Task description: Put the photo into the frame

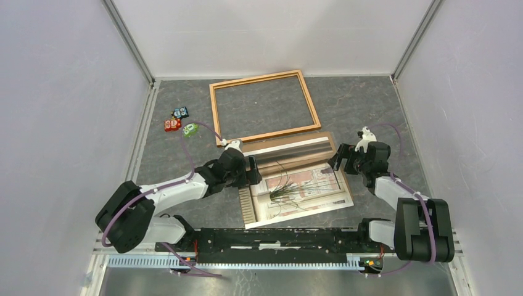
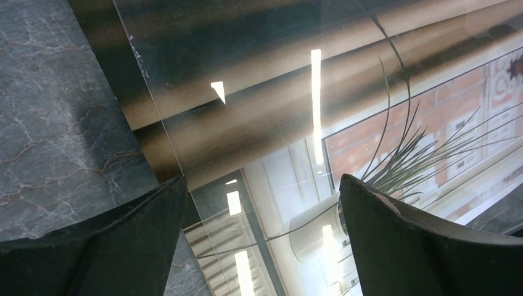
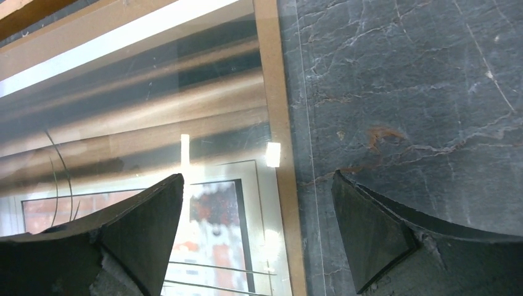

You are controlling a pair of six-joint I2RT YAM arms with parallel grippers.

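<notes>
The 2 arms lean inward from the near edge, wrists facing each other. The left arm [image 1: 166,192] stretches low and rightward, and the left gripper [image 1: 253,172] has its 2 fingers spread wide, gripping nothing. The right arm [image 1: 395,190] bends up from its base and points leftward. The right gripper [image 1: 338,159] is likewise spread wide and empty.

my work surface: a dark grey, veined table [image 1: 382,111]. far centre, the frame [image 1: 256,78] lies flat, bare tabletop showing through its opening. just near of it, at centre, a brown board [image 1: 287,143] with the photo [image 1: 308,191] face up on it. far left, three small coloured toys [image 1: 172,125], clustered.
</notes>
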